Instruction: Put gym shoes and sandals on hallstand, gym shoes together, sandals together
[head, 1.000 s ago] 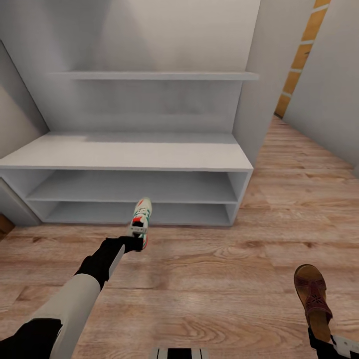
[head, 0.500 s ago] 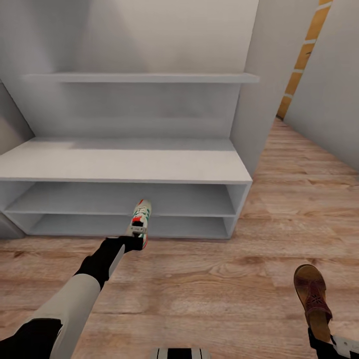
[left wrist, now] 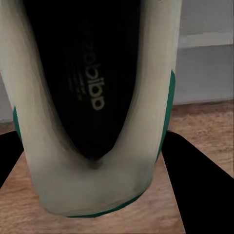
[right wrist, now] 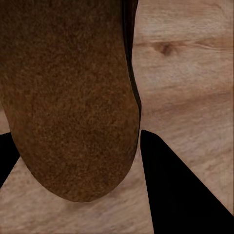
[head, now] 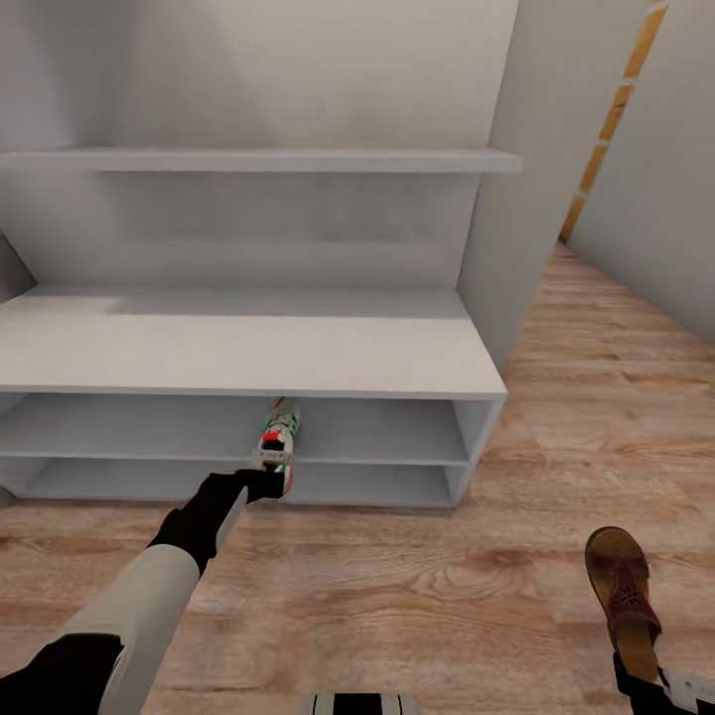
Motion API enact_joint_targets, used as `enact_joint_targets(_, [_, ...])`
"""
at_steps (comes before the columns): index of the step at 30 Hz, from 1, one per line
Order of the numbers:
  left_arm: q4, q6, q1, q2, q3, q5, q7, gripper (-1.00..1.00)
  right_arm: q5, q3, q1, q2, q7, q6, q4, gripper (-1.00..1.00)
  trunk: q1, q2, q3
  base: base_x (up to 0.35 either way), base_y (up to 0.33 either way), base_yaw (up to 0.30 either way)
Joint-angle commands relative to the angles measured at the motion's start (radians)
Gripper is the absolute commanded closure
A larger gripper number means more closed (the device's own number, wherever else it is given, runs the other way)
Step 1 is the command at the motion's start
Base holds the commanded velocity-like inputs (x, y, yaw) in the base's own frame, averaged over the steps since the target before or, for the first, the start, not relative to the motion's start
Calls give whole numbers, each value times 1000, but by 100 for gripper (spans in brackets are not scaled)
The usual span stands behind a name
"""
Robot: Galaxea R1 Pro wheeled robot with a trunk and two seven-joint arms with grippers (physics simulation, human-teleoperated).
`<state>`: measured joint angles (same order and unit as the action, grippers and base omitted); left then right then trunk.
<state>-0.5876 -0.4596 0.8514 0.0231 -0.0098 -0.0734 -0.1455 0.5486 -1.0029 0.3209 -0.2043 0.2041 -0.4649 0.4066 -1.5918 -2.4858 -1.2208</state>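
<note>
Head view: the left hand point(head: 260, 485) grips a sneaker point(head: 278, 444) by the heel before the shoe rack point(head: 298, 362). The right hand point(head: 636, 677) holds a sandal point(head: 621, 586) above the floor point(head: 417, 596).

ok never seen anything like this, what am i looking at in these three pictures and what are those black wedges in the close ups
This is a simulated two-armed robot in a corridor. The wide picture comes from a camera on its head, looking down over both arms. The two close-ups come from cameras on its wrists, looking along each hand's two fingers; those are the black wedges.

The left hand is shut on a gym shoe, white with green and red, held out in front of the white shoe rack. The left wrist picture looks into that shoe's dark inside.

The right hand, at the picture's lower edge, is shut on a brown sandal above the wood floor. The right wrist picture shows the sandal's footbed.

Nothing sits on the rack's visible shelves yet.
</note>
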Motion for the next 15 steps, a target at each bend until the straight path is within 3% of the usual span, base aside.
enact_joint_targets(1, [-1, -5, 0, 0, 0, -5, -6, 100, 0, -9, 1, 0, 9, -3, 0, 100, -1, 0, -1, 338, -5, 0])
enact_joint_targets(6, [-1, -6, 0, 0, 2, -5, -6, 100, 1, -9, 1, 0, 10, -3, 0, 100, -1, 0, -1, 310, -2, 0])
enact_joint_targets(15, [0, -4, -3, 1, 4, -4, -4, 100, 1, -9, 1, 0, 10, -3, 0, 100, -1, 0, -1, 112, 0, 0])
